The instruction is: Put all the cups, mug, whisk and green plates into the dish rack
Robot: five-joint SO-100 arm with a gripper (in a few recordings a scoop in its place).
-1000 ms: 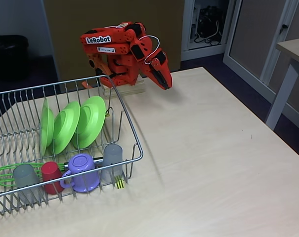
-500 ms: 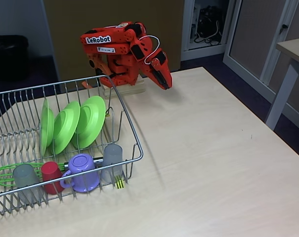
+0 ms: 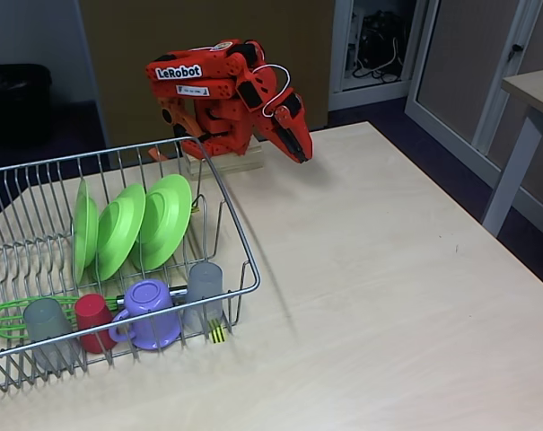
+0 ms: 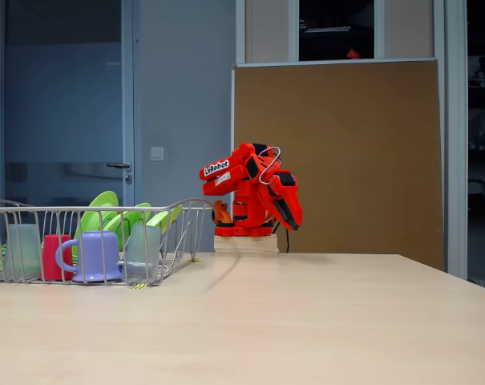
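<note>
Although nothing is held, the scene is set out below:

Gripper: the gripper (image 3: pixel 300 148) is seen folded down at the front of the red arm, at about 12 o'clock in a fixed view; its fingers lie close together, nothing is carried, and it hangs just above the table (image 3: pixel 388 287).

Dish rack: the dish rack (image 3: pixel 240 242) is placed at roughly 8 o'clock from the gripper in that view, with its long axis running from 9 towards 3 o'clock along the picture's left side.

Green plates: three green plates (image 3: pixel 162 220) are stood on edge, side by side, in the rear rows of prongs.

Cups: two grey cups (image 3: pixel 205 285) and a red cup (image 3: pixel 93 316) are lined along the front wall of the rack.

Mug: the mug (image 3: pixel 148 314) is set between the red cup and the right-hand grey cup, its handle turned towards 9 o'clock.

Whisk: the whisk (image 3: pixel 6 316) is laid flat behind the cups, its green loops at 9 o'clock and its handle pointing towards 3 o'clock.

Key relation: every task item is found at 8 o'clock from the gripper, well apart from it; no item is seen on the bare table.

Progress: the task is judged complete, so no further pick appears to be called for.
</note>
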